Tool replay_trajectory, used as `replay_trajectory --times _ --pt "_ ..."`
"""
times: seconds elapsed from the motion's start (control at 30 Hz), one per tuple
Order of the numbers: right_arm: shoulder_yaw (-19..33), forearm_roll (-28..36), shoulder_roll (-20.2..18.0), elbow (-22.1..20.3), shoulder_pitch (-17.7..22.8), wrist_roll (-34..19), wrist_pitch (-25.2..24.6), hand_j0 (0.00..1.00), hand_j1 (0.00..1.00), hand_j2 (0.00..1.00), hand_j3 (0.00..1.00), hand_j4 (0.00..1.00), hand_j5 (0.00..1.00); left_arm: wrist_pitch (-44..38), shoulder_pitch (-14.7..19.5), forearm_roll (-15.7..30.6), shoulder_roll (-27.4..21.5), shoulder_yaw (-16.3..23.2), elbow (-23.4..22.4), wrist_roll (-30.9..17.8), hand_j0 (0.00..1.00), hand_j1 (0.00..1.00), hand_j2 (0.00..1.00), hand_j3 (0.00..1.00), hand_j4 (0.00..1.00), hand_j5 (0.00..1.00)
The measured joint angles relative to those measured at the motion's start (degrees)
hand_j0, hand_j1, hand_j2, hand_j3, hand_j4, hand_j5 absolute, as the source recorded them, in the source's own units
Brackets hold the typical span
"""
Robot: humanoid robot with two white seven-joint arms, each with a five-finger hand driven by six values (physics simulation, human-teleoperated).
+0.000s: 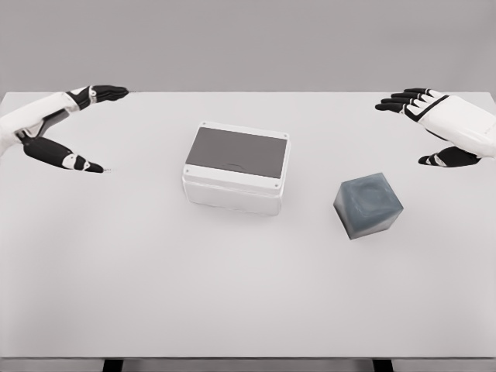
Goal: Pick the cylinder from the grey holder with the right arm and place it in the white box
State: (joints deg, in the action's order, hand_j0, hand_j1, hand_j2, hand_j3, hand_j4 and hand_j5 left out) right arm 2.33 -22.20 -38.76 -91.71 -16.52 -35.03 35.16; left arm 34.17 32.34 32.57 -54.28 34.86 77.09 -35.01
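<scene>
Right hand (pixel 434 124) hovers open, fingers spread, above and right of the grey holder (pixel 368 204); left hand (pixel 66 128) open, far left of it.

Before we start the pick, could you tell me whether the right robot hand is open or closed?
Open: the right robot hand hovers with fingers spread, holding nothing, apart from the grey holder.

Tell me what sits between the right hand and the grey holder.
Nothing. In the head view only bare white table separates the right hand, open at the far right, from the grey holder nearer the front. No cylinder is visible.
</scene>
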Motion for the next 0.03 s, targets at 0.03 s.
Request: replay_trajectory --times 0.03 --pt "-0.01 0.00 0.00 -0.01 0.00 0.00 0.00 1.00 1.00 1.00 1.00 1.00 1.00 0.28 -0.44 -0.10 -0.48 0.00 0.00 0.00 1.00 1.00 1.00 1.00 1.00 1.00"
